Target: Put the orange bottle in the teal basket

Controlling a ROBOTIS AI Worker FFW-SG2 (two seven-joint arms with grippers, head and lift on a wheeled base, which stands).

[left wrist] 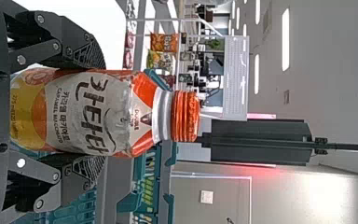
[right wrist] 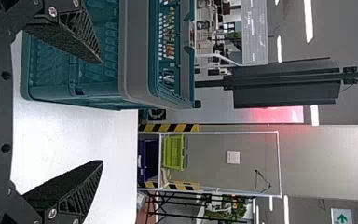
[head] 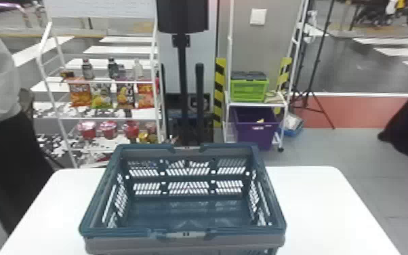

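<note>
The teal basket (head: 183,234) stands upright on the white table in the head view, its inside bare. In the left wrist view my left gripper (left wrist: 100,113) is shut on the orange bottle (left wrist: 88,112), one finger on each side of its label. The bottle is upright, its orange cap away from the palm, with part of the teal basket (left wrist: 114,186) behind it. My right gripper (right wrist: 101,112) is open in the right wrist view, nothing between its fingers, close to the basket's side (right wrist: 135,51).
The white table (head: 322,203) extends on both sides of the basket. Behind it are a snack rack (head: 101,118), a black pole stand (head: 183,67) and a shelf with a green crate (head: 249,89) and a purple bin (head: 256,130).
</note>
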